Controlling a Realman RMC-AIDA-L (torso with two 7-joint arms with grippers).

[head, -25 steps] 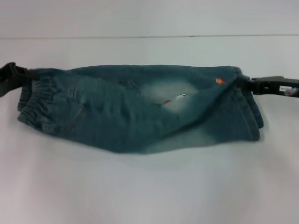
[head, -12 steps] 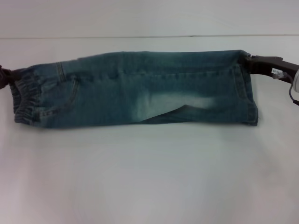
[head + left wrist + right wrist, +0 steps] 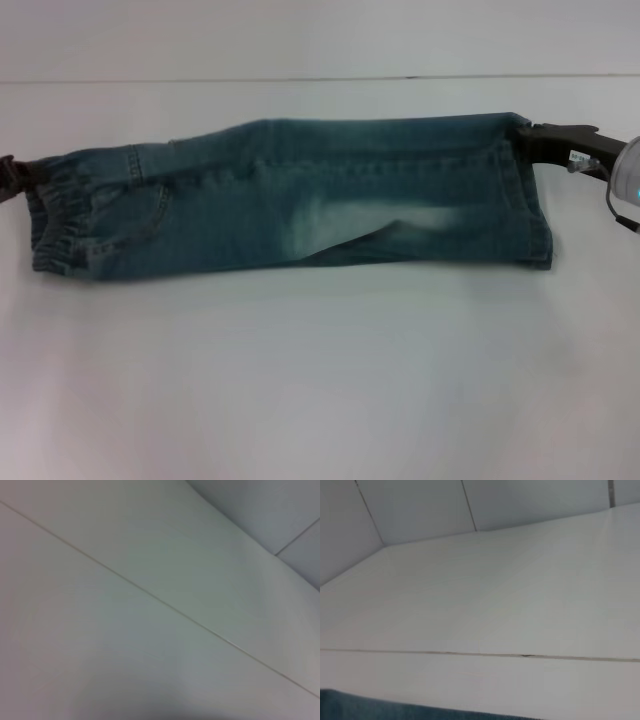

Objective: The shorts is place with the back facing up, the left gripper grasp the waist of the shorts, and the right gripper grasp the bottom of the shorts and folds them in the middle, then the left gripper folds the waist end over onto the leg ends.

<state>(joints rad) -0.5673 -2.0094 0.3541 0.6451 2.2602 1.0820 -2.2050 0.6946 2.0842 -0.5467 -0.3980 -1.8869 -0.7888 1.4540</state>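
The blue denim shorts [image 3: 300, 205] lie folded lengthwise into a long band across the white table [image 3: 320, 380]. The ruffled waist [image 3: 60, 215] is at the left end. The stitched leg ends [image 3: 530, 200] are at the right end. My left gripper [image 3: 10, 175] shows only as a black tip at the picture's left edge, shut on the waist's far corner. My right gripper [image 3: 525, 138] is shut on the far corner of the leg ends. A strip of the shorts' denim [image 3: 370, 705] shows in the right wrist view. The left wrist view shows only the table and pale wall panels.
A thin seam [image 3: 320, 78] runs across the white table behind the shorts. Pale wall panels [image 3: 420, 505] stand beyond the table's far edge. Bare white tabletop lies in front of the shorts.
The raised, sagging shorts have been folded over and laid flat. Since half a second ago, the waist end has sunk slightly and the right gripper has shifted a little left.
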